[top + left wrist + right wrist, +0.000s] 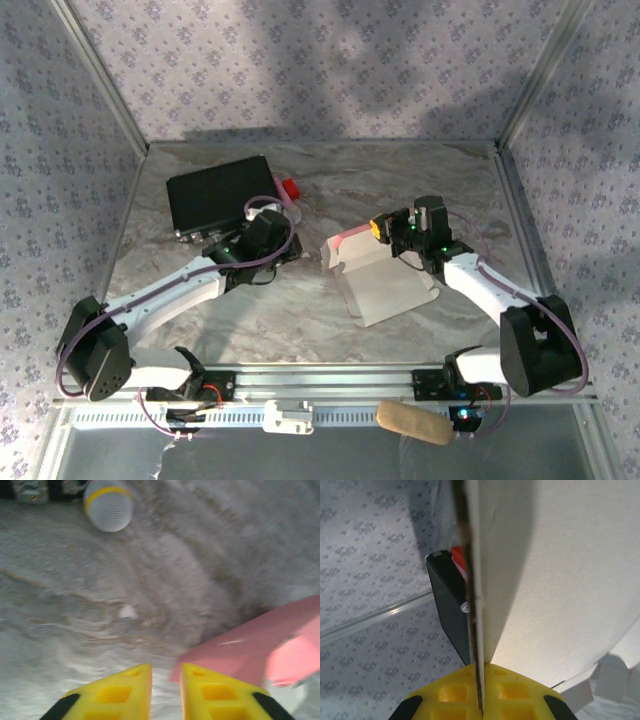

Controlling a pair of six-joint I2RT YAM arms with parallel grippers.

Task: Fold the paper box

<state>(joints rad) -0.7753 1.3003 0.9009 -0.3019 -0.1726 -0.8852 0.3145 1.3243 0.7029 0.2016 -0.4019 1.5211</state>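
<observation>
The marbled table [320, 165] carries everything, and the top view lays out the whole of it. The black case [220, 195] lies flat toward the far left corner. The paper box [385, 285] sits near the middle, slightly right, as a partly raised sheet with its whitish inner side up and a pink edge at its far left end. The left wrist view gives that sheet's colour better: a pink panel [250, 645] slopes across the lower right, just beside the fingertips but not between them. The right wrist view shows the box [560, 580] edge-on instead, as a pale wall rising from the fingers. The black case [447, 610] stands behind it. From above, the right gripper [385, 230] meets the box's far edge. Its own camera settles the grip: the right gripper [479, 672] is clamped on the thin cardboard, with a yellow finger on each side. The left gripper [262, 232] hangs by the case's near right corner. In its wrist view, the left gripper [166, 672] has its jaws a narrow gap apart, with bare table between them. That view also shows a grey mesh microphone head [107, 505] with a yellow band. A small red object [291, 188] lies at the case's right end, and it peeks out behind the cardboard in the right wrist view [458, 557].
</observation>
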